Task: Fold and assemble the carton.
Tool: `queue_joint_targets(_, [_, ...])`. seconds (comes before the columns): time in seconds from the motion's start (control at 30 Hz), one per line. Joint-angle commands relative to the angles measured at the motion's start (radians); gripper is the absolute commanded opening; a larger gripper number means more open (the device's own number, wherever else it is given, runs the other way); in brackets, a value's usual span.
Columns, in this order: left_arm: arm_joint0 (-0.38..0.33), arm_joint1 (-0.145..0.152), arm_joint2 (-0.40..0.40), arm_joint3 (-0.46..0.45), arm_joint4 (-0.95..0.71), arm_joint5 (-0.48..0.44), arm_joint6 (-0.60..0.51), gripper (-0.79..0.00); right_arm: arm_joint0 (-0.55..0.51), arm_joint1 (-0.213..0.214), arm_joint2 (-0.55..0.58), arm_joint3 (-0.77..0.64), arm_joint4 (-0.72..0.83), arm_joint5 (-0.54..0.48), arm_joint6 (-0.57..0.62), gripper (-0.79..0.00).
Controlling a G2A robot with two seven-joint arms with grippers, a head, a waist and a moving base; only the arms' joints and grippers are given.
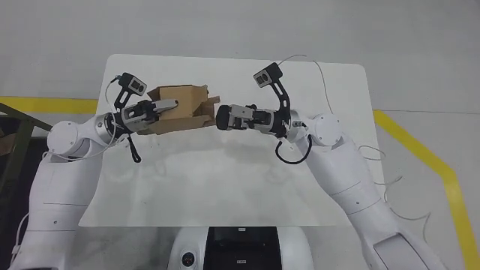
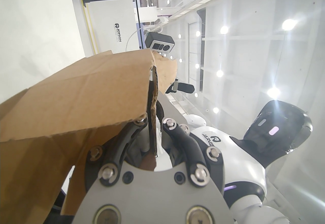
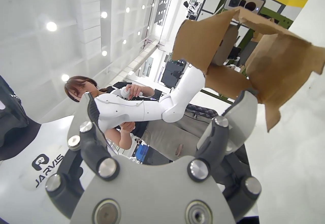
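The brown cardboard carton (image 1: 180, 108) is held above the white table (image 1: 247, 180), open ends sideways, flaps loose. My left gripper (image 1: 163, 106) comes in from the left and is shut on one carton wall. In the left wrist view the wall's raw edge runs between my left gripper's (image 2: 153, 110) closed fingers, with the carton (image 2: 83, 98) spreading beside them. My right gripper (image 1: 222, 117) stands open at the carton's right end. In the right wrist view my right gripper (image 3: 167, 103) is spread wide, and one finger (image 3: 245, 108) touches the bottom edge of the carton (image 3: 279, 62).
The table's near half lies bare in front of both arms. Yellow floor tape (image 1: 442, 172) runs past the table's right side. A dark green frame (image 1: 15, 124) stands off the left edge.
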Motion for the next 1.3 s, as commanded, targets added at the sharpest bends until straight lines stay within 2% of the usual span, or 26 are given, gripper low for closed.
queue_joint_targets(0.0, [0.001,0.001,0.002,-0.001,0.005,0.009,-0.009,-0.785,0.012,-0.003,-0.006,0.015,0.001,-0.023,-0.002,0.000])
queue_joint_targets(0.17, [0.004,0.002,0.005,-0.003,0.013,0.012,-0.016,-0.785,0.051,-0.016,-0.040,0.072,0.022,-0.075,0.008,0.000])
queue_joint_targets(0.53, [-0.008,0.000,0.002,-0.008,0.014,-0.035,0.019,-0.785,0.066,-0.040,-0.126,0.060,0.106,-0.070,0.098,0.000])
queue_joint_targets(0.73, [-0.007,-0.001,0.005,-0.010,0.008,-0.044,0.024,-0.785,0.065,-0.047,-0.143,0.042,0.099,-0.069,0.073,0.000])
queue_joint_targets(1.0, [-0.008,-0.002,0.001,-0.013,-0.022,-0.039,0.025,-0.785,0.087,-0.065,-0.173,0.085,0.103,-0.086,0.039,0.000])
queue_joint_targets(1.13, [-0.009,-0.001,-0.007,-0.004,-0.040,-0.020,0.021,-0.785,0.096,-0.071,-0.178,0.093,0.112,-0.095,0.036,0.000])
queue_joint_targets(1.27, [-0.015,0.002,-0.014,0.016,-0.065,0.031,-0.006,-0.785,0.092,-0.061,-0.131,0.113,0.107,-0.104,0.035,0.000])
